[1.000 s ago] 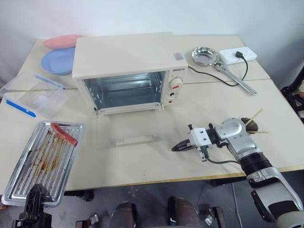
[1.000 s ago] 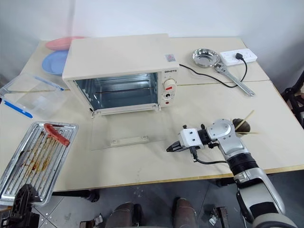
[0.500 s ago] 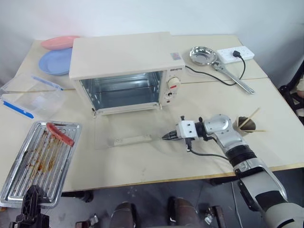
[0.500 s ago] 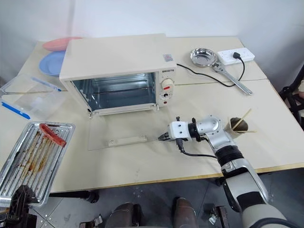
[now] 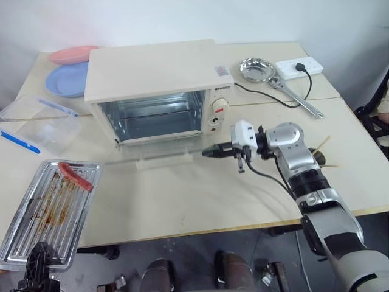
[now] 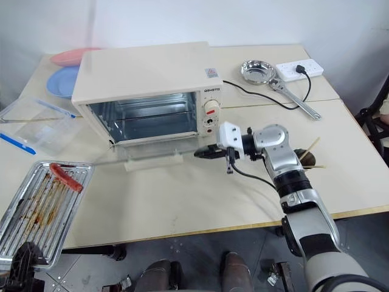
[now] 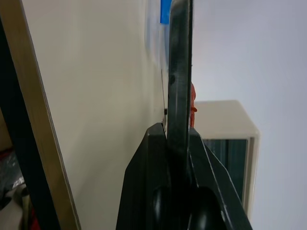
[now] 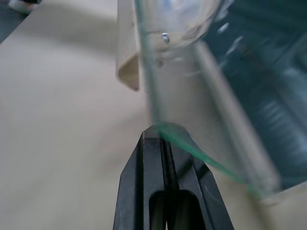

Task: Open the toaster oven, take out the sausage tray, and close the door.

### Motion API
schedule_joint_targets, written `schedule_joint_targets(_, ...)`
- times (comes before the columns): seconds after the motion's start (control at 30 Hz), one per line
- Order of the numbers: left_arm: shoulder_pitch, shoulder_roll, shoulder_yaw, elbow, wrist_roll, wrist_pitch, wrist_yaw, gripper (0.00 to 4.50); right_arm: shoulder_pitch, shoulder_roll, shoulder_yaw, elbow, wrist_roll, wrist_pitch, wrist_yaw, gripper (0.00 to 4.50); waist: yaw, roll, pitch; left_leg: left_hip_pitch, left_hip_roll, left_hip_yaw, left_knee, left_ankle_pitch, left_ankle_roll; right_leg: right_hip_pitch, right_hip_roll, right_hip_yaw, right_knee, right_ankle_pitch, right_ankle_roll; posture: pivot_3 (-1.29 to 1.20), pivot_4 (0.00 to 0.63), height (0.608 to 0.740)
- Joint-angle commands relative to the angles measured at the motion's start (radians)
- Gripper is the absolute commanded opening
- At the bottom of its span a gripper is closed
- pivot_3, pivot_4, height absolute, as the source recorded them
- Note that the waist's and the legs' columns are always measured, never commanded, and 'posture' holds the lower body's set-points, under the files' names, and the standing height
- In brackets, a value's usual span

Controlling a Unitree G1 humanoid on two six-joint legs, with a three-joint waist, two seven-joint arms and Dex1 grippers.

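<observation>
The cream toaster oven (image 5: 159, 85) sits mid-table, its glass door (image 5: 159, 159) half raised on the clenched right gripper (image 5: 208, 152). Grey lettering above the dial is too small to read. The sausage tray (image 5: 51, 213) overhangs the table's near-left edge, clamped in the left gripper (image 7: 178, 96)

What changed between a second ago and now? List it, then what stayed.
The right hand, shut, swung from the open table toward the oven, came under the corner of the glass door and lifted it from flat on the table to partly raised. The toaster oven stayed put. The sausage tray stayed at the table's near left edge, with the left hand shut on its rim.
</observation>
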Motion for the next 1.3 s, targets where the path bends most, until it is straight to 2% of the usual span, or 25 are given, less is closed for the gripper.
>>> schedule_joint_targets(0.03, 0.032, 0.056, 0.036, -0.013, -0.019, 0.045, -0.035, 0.0, -0.068, 0.023, -0.04, 0.036, 0.006, 0.01, -0.048, 0.01, -0.001, 0.0, 0.0, 0.0, 0.0, 0.0, 0.0, 0.0, 0.0, 0.0, 0.0, 0.0, 0.0, 0.0, 0.0, 0.0, 0.15, 0.74)
schedule_joint_targets(0.33, -0.005, 0.216, 0.049, 0.022, -0.032, 0.153, -0.039, 0.0, -0.113, 0.043, -0.05, 0.023, 0.003, 0.024, -0.093, 0.01, -0.003, 0.0, 0.0, 0.0, 0.001, 0.001, 0.0, 0.0, -0.001, -0.002, 0.0, 0.002, 0.002, 0.0, 0.0, 0.0, 0.15, 0.74)
schedule_joint_targets(0.47, -0.053, 0.318, 0.031, 0.029, -0.032, 0.218, -0.031, 0.0, -0.074, 0.019, -0.044, -0.083, 0.043, 0.096, -0.041, 0.01, -0.002, 0.0, 0.0, 0.0, 0.001, 0.002, 0.0, 0.0, -0.002, -0.004, 0.001, 0.003, 0.005, -0.001, -0.001, 0.0, 0.15, 0.74)
schedule_joint_targets(0.6, -0.093, 0.373, 0.019, 0.044, -0.032, 0.273, -0.034, 0.0, -0.007, -0.025, -0.033, -0.214, 0.092, 0.174, 0.039, 0.01, 0.001, 0.0, 0.0, 0.0, 0.002, 0.002, 0.0, 0.0, -0.003, -0.003, 0.002, 0.002, 0.007, -0.001, -0.001, 0.0, 0.15, 0.74)
schedule_joint_targets(0.7, -0.135, 0.439, 0.006, 0.069, -0.032, 0.323, -0.024, 0.0, 0.054, -0.067, -0.023, -0.304, 0.145, 0.228, 0.134, 0.54, 0.005, 0.0, 0.0, 0.0, 0.002, 0.003, 0.0, -0.001, -0.002, -0.003, 0.001, 0.003, 0.008, -0.001, -0.001, 0.0, 0.15, 0.74)
schedule_joint_targets(0.9, -0.323, 0.602, -0.042, 0.173, -0.032, 0.445, 0.0, 0.0, 0.114, -0.1, -0.049, -0.355, 0.236, 0.248, 0.211, 2.55, 0.0, 0.001, 0.001, 0.002, 0.002, 0.004, 0.0, 0.0, -0.003, -0.003, 0.002, 0.005, 0.008, -0.001, -0.001, 0.0, 0.15, 0.74)
schedule_joint_targets(1.0, -0.451, 0.676, -0.111, 0.253, -0.032, 0.504, 0.026, 0.0, 0.151, -0.105, -0.077, -0.361, 0.383, 0.257, 0.215, 3.49, 0.003, 0.001, 0.001, 0.003, 0.003, 0.004, -0.001, 0.001, -0.005, -0.004, 0.002, 0.005, 0.01, -0.001, -0.001, 0.0, 0.15, 0.74)
schedule_joint_targets(1.1, -0.546, 0.722, -0.167, 0.319, -0.032, 0.542, 0.049, 0.0, 0.172, -0.117, -0.095, -0.344, 0.368, 0.277, 0.193, 4.44, 0.002, 0.001, 0.001, 0.003, 0.003, 0.004, -0.001, 0.002, -0.006, -0.004, 0.003, 0.005, 0.013, 0.0, -0.001, 0.0, 0.15, 0.74)
schedule_joint_targets(1.3, -0.773, 0.773, -0.268, 0.472, -0.007, 0.608, 0.052, 0.0, 0.264, -0.175, -0.1, -0.351, 0.356, 0.267, 0.212, 4.48, 0.006, 0.001, 0.001, 0.003, 0.003, 0.011, -0.001, 0.001, -0.006, -0.004, 0.003, 0.005, 0.014, 0.0, 0.0, 0.0, 0.15, 0.74)
